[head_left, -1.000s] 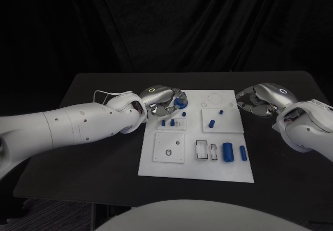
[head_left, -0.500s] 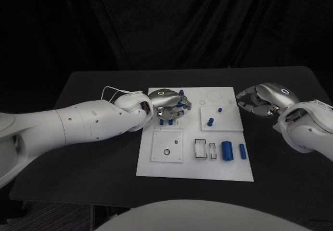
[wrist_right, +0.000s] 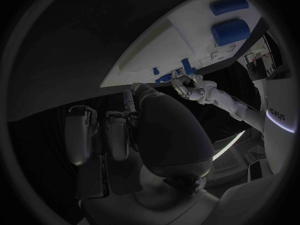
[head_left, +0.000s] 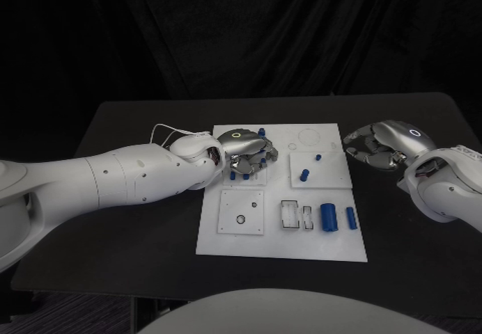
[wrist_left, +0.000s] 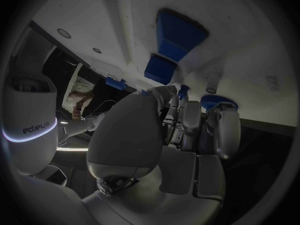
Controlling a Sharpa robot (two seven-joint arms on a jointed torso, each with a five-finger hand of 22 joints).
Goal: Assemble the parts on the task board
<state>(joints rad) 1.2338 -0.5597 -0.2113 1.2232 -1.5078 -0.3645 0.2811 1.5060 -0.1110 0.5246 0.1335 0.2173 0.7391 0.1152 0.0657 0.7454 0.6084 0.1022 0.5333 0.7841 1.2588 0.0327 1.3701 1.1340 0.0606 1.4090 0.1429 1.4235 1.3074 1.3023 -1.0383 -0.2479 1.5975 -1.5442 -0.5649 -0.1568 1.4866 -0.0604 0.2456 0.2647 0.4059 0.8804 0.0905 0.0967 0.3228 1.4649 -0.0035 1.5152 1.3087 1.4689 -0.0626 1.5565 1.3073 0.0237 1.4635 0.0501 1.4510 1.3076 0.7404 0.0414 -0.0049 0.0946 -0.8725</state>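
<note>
One blue part [head_left: 262,131] lay at the board's [head_left: 283,245] upper left edge, beside the left hand [head_left: 246,149], now curled over nearby pegs [head_left: 232,176]; right hand [head_left: 384,145] stayed curled, empty.

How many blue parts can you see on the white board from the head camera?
At least 7: large cylinder and slimmer one near the front right; two on the right block; one at the back edge; two under the left hand, which may hide more.
</note>
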